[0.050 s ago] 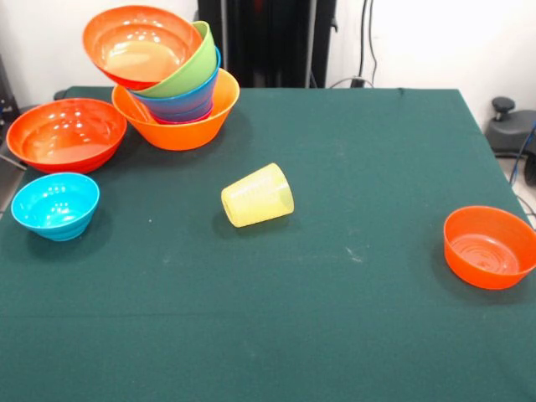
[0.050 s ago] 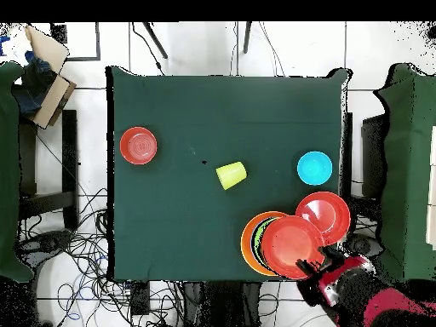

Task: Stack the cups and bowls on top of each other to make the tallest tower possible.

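Note:
The tower [image 1: 176, 117] stands at the table's back left. A wide light-orange bowl [image 2: 252, 243] holds magenta, blue and lime green bowls [image 1: 197, 63], with a red-orange bowl [image 1: 142, 43] [image 2: 292, 247] tilted on top. The pale-yellow cup [image 1: 257, 195] [image 2: 231, 175] lies on its side mid-table. Beside the tower sits a loose red-orange bowl [image 1: 67, 134] [image 2: 326, 213], with a cyan bowl [image 1: 55, 205] [image 2: 314, 168] in front of it. A small orange bowl [image 1: 490, 247] [image 2: 138, 145] sits alone at the right. My gripper [image 2: 313, 267] shows only in the overhead view, at the table's edge beside the tower's top bowl.
The red and black arm [image 2: 358, 294] reaches in past the table corner. A cardboard box [image 2: 47, 72] and cables [image 2: 77, 255] lie on the floor. Other green-covered tables [image 2: 413, 170] flank this one. A black device [image 1: 507, 126] sits off the table's right side.

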Controlling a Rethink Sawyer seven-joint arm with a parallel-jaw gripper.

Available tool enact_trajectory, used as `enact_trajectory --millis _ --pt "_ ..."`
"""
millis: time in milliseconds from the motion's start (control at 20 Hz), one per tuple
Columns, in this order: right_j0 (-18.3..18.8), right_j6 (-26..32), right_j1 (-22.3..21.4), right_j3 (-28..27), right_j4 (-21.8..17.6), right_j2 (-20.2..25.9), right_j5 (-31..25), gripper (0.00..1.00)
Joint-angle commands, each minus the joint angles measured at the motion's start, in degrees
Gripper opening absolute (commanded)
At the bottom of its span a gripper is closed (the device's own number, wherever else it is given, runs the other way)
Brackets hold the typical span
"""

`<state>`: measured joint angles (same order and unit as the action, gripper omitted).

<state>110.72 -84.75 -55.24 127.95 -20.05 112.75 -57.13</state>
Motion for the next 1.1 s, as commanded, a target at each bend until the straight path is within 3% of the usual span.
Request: enact_trajectory --millis 50,200,350,750,950,1100 --pt "-14.07 -5.50 -5.39 0.10 -1.17 0.42 0.73 1.00" --pt "-22.07 -6.55 -6.04 -1.49 -3.23 -6.75 5.23 1.00" --pt "-27.00 -7.63 -6.82 -3.04 -3.80 -10.99 6.77 1.00" --pt "-40.06 -7.28 -9.54 -9.86 -1.89 -22.22 3.74 1.00" --pt "-49.46 -7.56 -8.00 -14.56 -3.50 -31.00 2.09 1.00" --pt "-57.94 -9.26 -3.92 -17.81 -7.28 -38.96 3.42 1.00"
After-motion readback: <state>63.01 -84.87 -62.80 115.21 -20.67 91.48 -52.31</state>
